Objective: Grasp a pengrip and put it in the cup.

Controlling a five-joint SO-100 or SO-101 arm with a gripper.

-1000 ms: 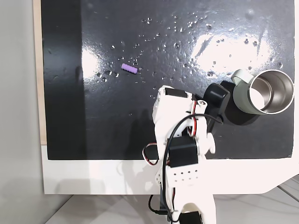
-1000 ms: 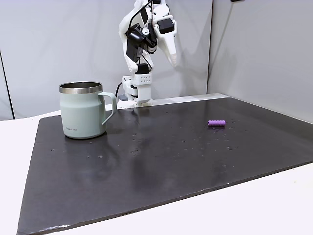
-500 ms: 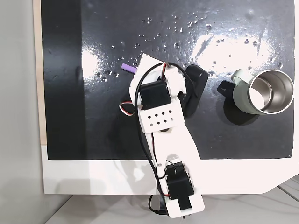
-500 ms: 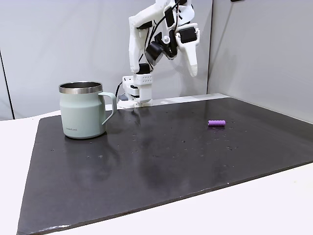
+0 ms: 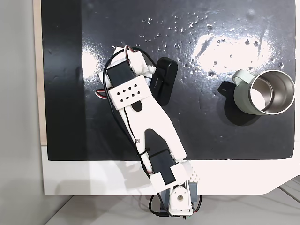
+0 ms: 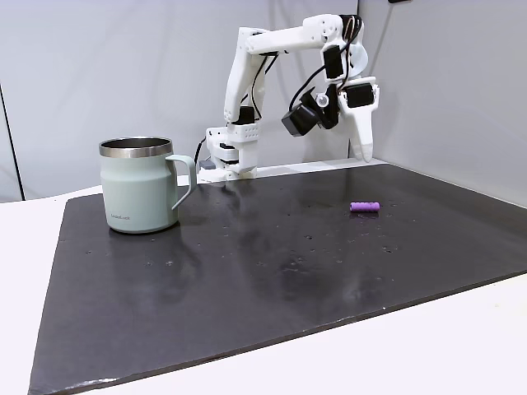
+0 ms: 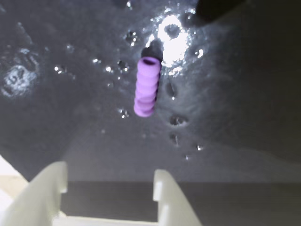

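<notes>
One pengrip [image 7: 146, 86] lies flat on the dark mat [image 6: 247, 271] ahead of and below my gripper [image 7: 109, 181], untouched and lined up roughly with the gap between my fingers. My gripper hangs in the air above it, jaws apart and holding nothing. Nothing of the job is done yet as I judge it: I must come down, close on the pengrip and carry it to the cup [image 6: 138, 184], well off to one side.
</notes>
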